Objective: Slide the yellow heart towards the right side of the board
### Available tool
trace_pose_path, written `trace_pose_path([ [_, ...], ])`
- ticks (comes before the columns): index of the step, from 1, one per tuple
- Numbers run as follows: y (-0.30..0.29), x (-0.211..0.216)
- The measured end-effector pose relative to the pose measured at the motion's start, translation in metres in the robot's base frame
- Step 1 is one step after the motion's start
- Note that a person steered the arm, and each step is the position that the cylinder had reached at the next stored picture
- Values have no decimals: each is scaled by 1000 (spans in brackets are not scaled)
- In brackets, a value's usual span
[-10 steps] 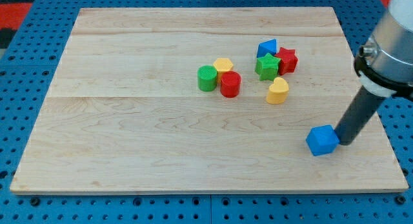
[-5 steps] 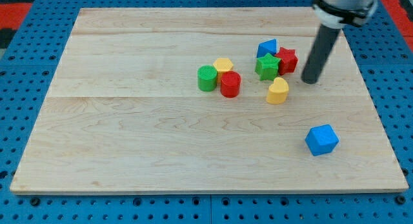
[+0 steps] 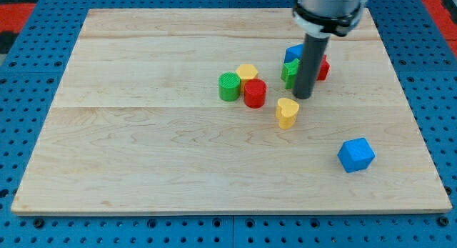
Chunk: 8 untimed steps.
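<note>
My tip (image 3: 303, 97) is standing just above-right of the yellow heart (image 3: 287, 112), holding nothing; there is no gripper.

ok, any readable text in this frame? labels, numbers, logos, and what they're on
None. No words, numbers or logos show anywhere in this view.
Blocks: plain coloured faces, including the yellow heart and the blue block.
Board: bare wood grain.
Rod and my tip: dark, unmarked.
Blue pegboard around the board: holes only.
</note>
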<state>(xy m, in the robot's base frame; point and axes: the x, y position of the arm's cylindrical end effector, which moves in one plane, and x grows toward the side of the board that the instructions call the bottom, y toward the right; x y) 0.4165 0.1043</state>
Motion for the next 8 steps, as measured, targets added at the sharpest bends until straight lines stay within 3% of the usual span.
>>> trace_pose_path([
  [2,-57,24],
  [3,-21,50],
  [4,12,47],
  [8,40,26],
])
